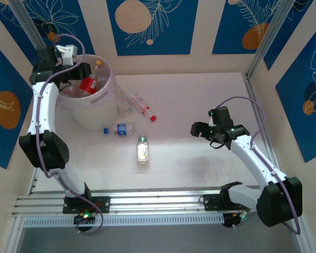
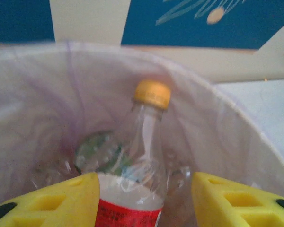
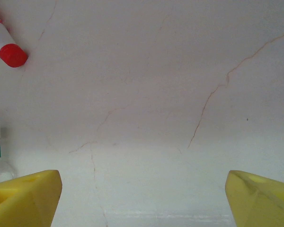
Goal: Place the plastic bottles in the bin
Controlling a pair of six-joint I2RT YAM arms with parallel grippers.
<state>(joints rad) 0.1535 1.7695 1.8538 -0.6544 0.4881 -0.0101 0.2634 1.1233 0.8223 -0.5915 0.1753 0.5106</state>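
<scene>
**The yellow-fingered left claw [image 2: 146, 189] was part-open and empty over a clear, red-labelled, yellow-capped plastic bottle [image 2: 149, 137] inside the mouth of the round translucent lilac bin [image 2: 222, 132].**
The drop seemed to be done, and the bottle was already in the bin. The right claw [image 3: 142, 198] gaped wide over the white worktop [image 3: 146, 94]. A blue-labelled bottle [image 1: 118, 129], a green-capped bottle [image 1: 142, 150] and a red-capped bottle [image 1: 143, 107] lay near the bin, awaiting pickup.

Bright, even light; blurry wrist views
</scene>
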